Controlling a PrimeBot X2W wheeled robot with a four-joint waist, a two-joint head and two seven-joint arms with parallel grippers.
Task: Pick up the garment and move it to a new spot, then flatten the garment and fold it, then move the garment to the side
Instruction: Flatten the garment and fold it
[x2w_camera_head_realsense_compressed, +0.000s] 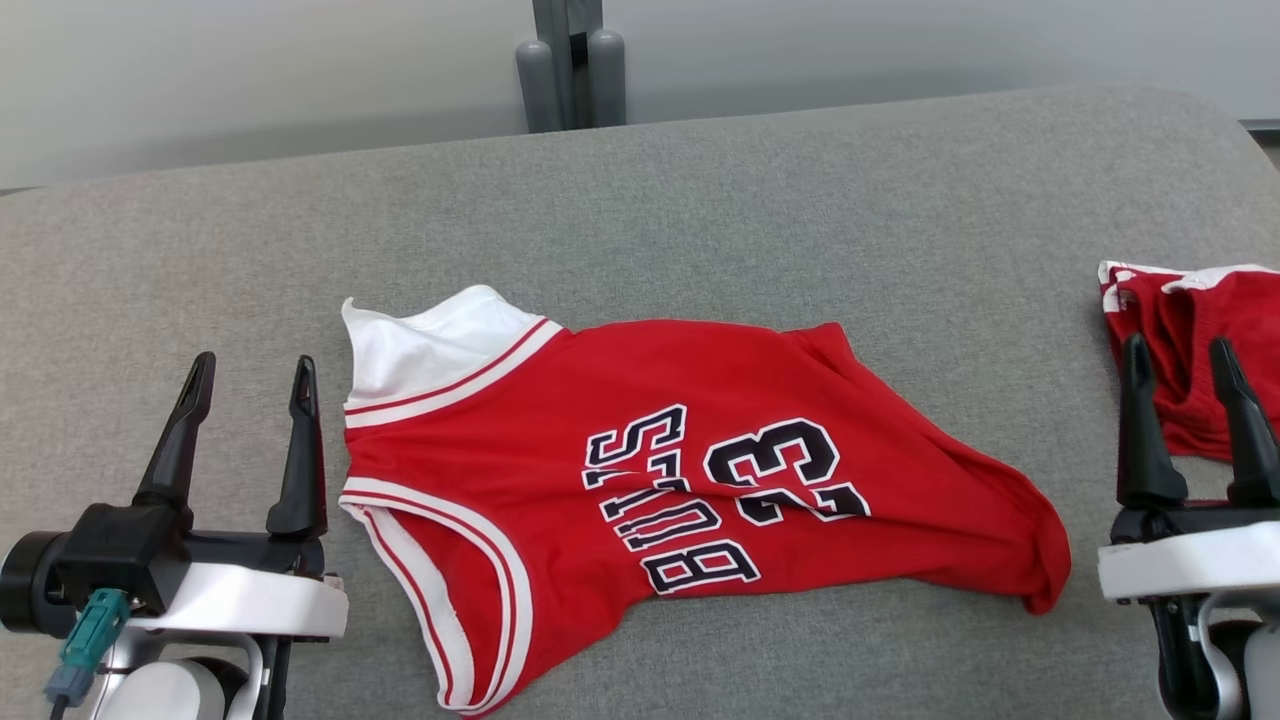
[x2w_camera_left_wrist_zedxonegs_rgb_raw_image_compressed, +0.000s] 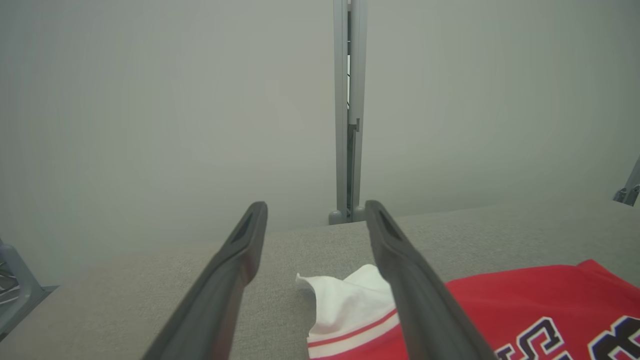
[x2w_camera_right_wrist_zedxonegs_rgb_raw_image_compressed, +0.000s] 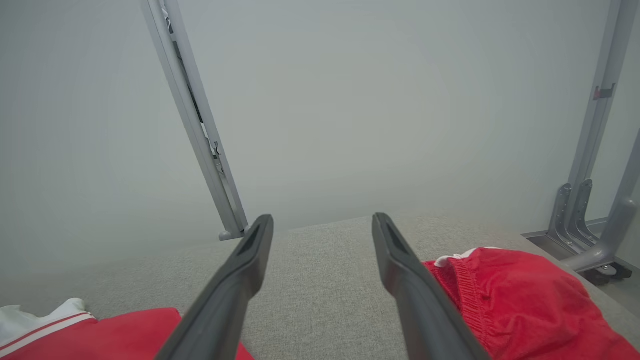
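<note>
A: The grippers?
B: The left gripper (x2w_camera_head_realsense_compressed: 255, 365) and the right gripper (x2w_camera_head_realsense_compressed: 1178, 348) are nearest, both spread wide and empty.
A: The jersey (x2w_camera_head_realsense_compressed: 900, 480)?
B: It lies rumpled between them on the grey cushion (x2w_camera_head_realsense_compressed: 700, 200). "BULLS" and "23" read sideways in black.
A: Beyond?
B: Another red garment (x2w_camera_head_realsense_compressed: 1190, 330) lies behind the right fingers, and a grey post (x2w_camera_head_realsense_compressed: 572, 60) stands farthest back.

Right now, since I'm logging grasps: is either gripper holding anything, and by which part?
Nothing is held: left gripper and right gripper stand open; the jersey lies free.
</note>
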